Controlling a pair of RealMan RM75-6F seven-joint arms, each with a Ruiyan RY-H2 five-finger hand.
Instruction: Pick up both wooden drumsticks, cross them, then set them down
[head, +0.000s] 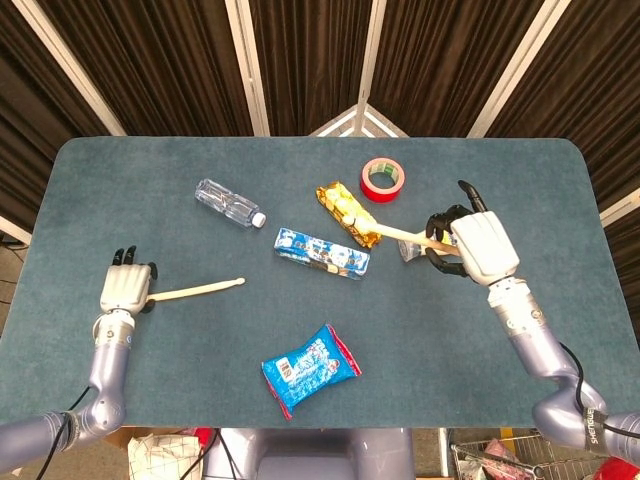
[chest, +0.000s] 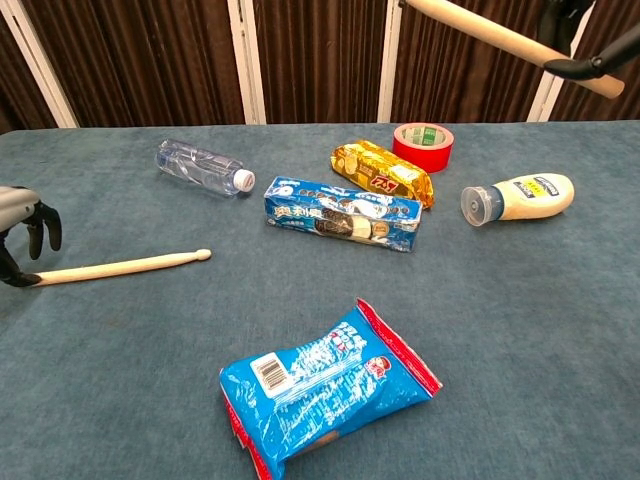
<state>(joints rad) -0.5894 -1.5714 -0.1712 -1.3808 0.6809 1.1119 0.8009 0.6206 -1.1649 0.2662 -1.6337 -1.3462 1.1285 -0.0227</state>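
One wooden drumstick lies flat on the blue table at the left, tip pointing right. My left hand sits at its butt end with fingers curved down over that end, not closed on it. The stick still rests on the cloth. My right hand grips the second drumstick by its butt and holds it in the air, tip pointing left over the golden packet. In the chest view this stick crosses the top right corner.
A water bottle, a blue biscuit box, a golden packet and a red tape roll lie mid-table. A white squeeze bottle lies under the right hand. A blue snack bag lies near the front edge.
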